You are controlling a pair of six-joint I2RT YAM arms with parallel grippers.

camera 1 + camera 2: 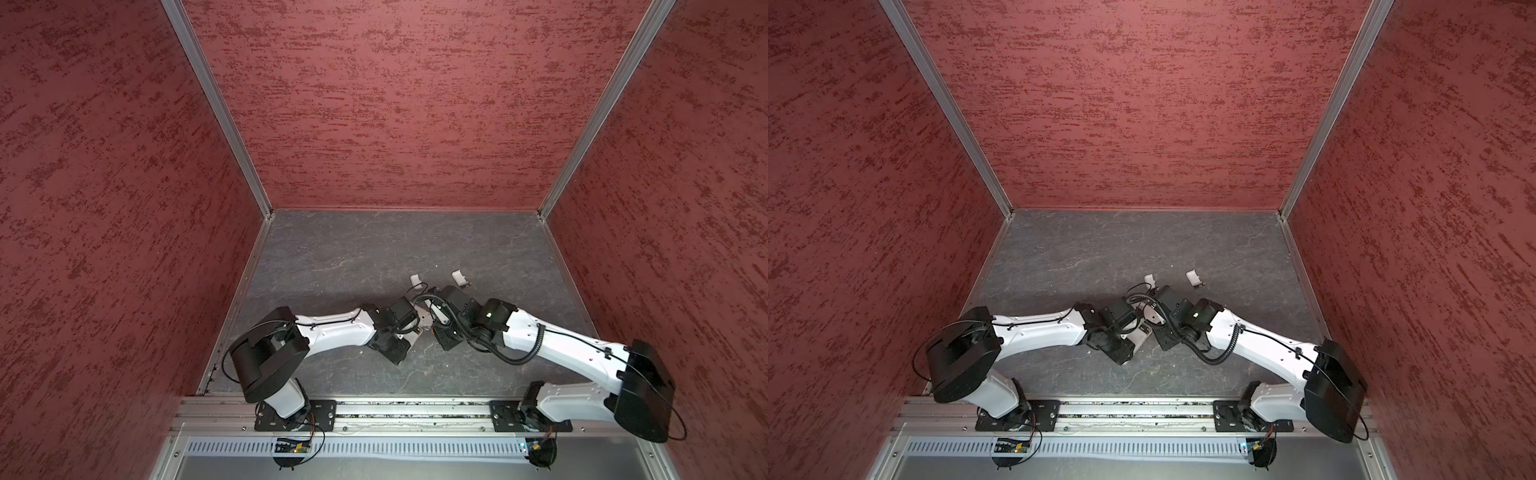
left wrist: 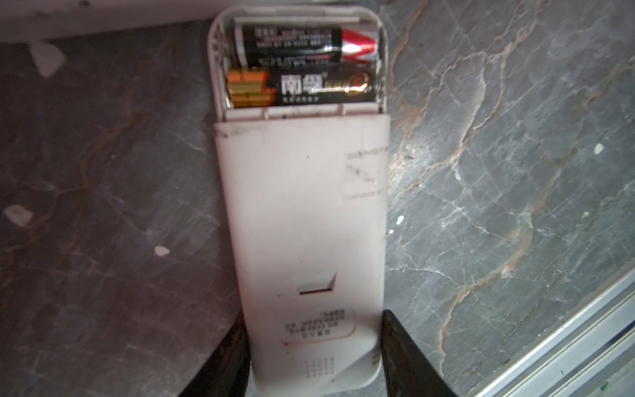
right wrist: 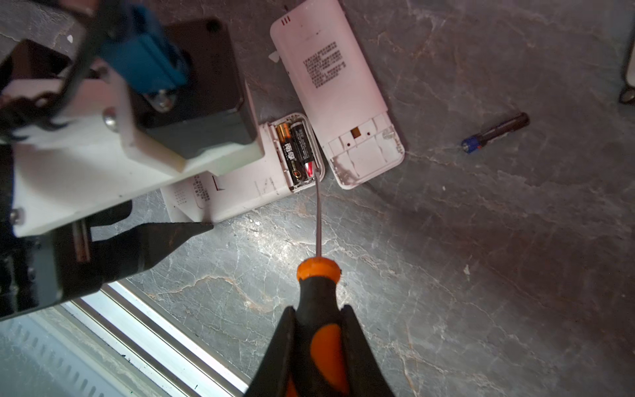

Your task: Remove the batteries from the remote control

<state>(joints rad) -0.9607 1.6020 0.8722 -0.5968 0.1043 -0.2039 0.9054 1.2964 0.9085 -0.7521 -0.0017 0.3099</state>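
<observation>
A white remote control (image 2: 302, 213) lies back-up on the grey table, and my left gripper (image 2: 313, 314) is shut on its lower end. Its battery compartment stands open, with two batteries side by side in it: one black and red (image 2: 302, 41), one black and gold (image 2: 302, 86). My right gripper (image 3: 319, 309) is shut on an orange-and-black screwdriver (image 3: 318, 285). The screwdriver's thin shaft reaches to the compartment, and its tip (image 3: 314, 176) sits at the red end of a battery (image 3: 302, 151). In the top right view the compartment shows between the wrists.
A second white remote (image 3: 336, 89) lies beside the first, its compartment open and bare. A loose dark battery with a blue end (image 3: 494, 132) rests on the table farther out. A small white piece (image 1: 459, 277) lies behind the arms. The aluminium front rail (image 3: 154, 330) runs close by.
</observation>
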